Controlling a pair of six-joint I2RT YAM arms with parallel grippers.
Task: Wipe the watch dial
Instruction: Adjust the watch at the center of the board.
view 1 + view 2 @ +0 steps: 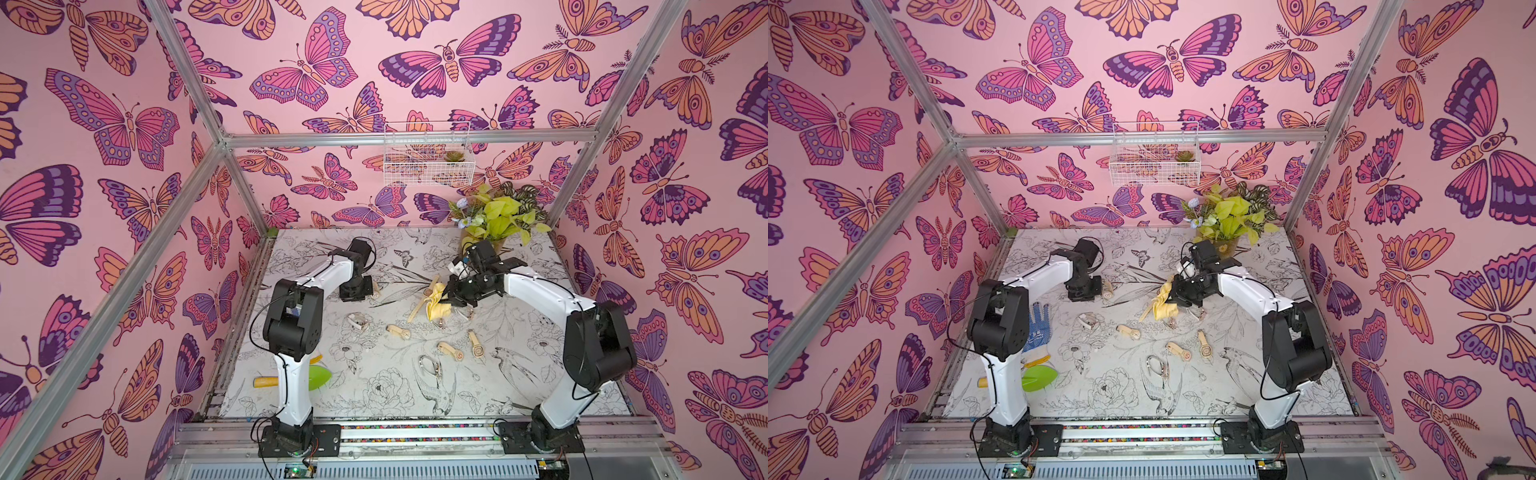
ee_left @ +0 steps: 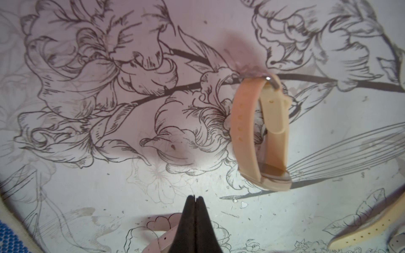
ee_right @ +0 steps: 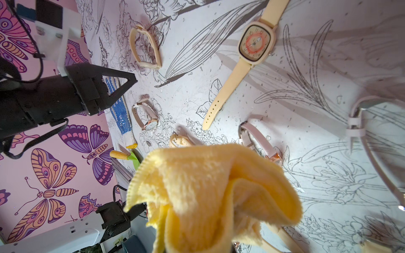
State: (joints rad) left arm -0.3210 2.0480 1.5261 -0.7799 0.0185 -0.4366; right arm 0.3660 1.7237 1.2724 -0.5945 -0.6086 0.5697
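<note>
Right wrist view: right gripper (image 1: 448,296) clamps a yellow cloth (image 3: 210,192). In a top view, the cream square-dial watch (image 1: 415,311) lies at its 9 o'clock. Left gripper (image 2: 194,197) fingers (image 2: 190,215) meet, empty. Wire basket (image 1: 428,176) holds a succulent (image 1: 454,156).

Right wrist view: yellow cloth (image 3: 214,197) fills the lower middle, soft-focus near the lens. It covers the right gripper's tips here; in both top views the tips are buried in the same cloth.
Pale pink watch (image 3: 258,142): case mostly under the cloth's edge, dial unreadable.
Second pink strap (image 3: 359,127): blurred, cut by the frame edge.

Left wrist view: left gripper (image 2: 195,200) shows its tips only, the rest is cropped.
Strap (image 2: 162,237) beneath it is half covered.
Blue glove (image 2: 8,239): one corner in frame.
Buckled beige watch (image 2: 260,131): edge-on, face not visible.

In a top view, the green scoop (image 1: 320,376) sits partly behind the left arm (image 1: 291,386). All dials are too small to read.
</note>
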